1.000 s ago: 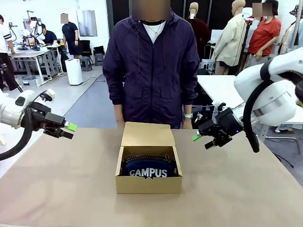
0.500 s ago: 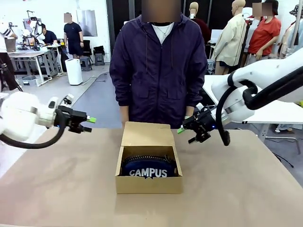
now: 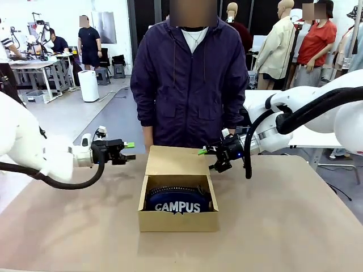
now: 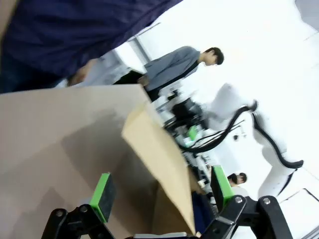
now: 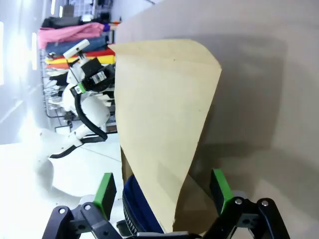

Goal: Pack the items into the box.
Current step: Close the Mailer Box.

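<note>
Two open hands flank the cardboard box [image 3: 178, 195] mid-tabletop: left hand [image 3: 128, 152] and right hand [image 3: 205, 153] empty, beside its raised flap [image 3: 176, 161]. CAMPUS pouch [image 3: 177, 201] lies inside. Thin, light, bendy flap: pinch its free edge gently.

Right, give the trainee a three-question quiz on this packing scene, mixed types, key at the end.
1. True or false: the box has its flap lid shut flat over the pouch.
2. What word is printed on the pouch?
3. Multiple choice: the left pincer and right pincer are A) both gripping the pouch, B) open, one at each side of the lid, C) resting inside the box.

Key: 1 false, the lid stands open; 2 CAMPUS; 3 B.
</note>
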Motion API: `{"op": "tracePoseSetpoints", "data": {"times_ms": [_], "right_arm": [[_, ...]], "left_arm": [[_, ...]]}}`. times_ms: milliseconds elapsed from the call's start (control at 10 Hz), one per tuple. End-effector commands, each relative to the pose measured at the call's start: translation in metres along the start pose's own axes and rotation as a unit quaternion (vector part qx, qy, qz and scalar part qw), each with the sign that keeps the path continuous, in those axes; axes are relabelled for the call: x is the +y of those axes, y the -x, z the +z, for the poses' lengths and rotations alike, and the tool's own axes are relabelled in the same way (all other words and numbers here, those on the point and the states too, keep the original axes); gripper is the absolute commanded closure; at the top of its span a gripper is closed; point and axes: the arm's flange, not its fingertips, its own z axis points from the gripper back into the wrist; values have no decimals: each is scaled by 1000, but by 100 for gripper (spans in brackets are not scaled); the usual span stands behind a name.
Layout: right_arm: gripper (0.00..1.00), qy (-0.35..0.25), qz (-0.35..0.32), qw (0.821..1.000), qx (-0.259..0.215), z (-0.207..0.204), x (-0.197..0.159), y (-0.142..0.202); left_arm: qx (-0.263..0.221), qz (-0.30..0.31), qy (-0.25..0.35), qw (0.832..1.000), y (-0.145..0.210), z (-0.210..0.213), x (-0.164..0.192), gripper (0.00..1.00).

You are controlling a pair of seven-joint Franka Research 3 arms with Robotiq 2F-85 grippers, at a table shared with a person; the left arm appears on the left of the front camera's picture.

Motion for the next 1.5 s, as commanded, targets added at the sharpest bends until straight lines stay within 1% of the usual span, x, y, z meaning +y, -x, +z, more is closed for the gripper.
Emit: {"op": "tracePoseSetpoints", "data": {"times_ms": [0, 200, 300, 600, 800, 1100, 1400], "right_arm": [[0, -29, 10, 999, 13, -9, -3, -4], [0, -63, 24, 998, 12, -15, -6, 0], [0, -75, 25, 997, 9, -14, -8, 2], [0, -99, 22, 995, 13, -12, -14, 3], [0, -105, 26, 994, 14, -11, -14, 6], [0, -112, 31, 993, 19, -12, -14, 9], [0, -117, 30, 992, 23, -13, -14, 12]], "left_arm": [[10, 2, 44, 999, -6, -19, -5, 0], [59, 24, 58, 996, 2, -43, -5, 0], [77, 36, 61, 995, 5, -48, -5, 0], [133, 84, 26, 987, 11, -55, -1, 0], [144, 88, 5, 986, 12, -57, 1, 0], [148, 85, 17, 985, 17, -65, 5, 0], [160, 88, 17, 983, 18, -75, 10, 0]]}}
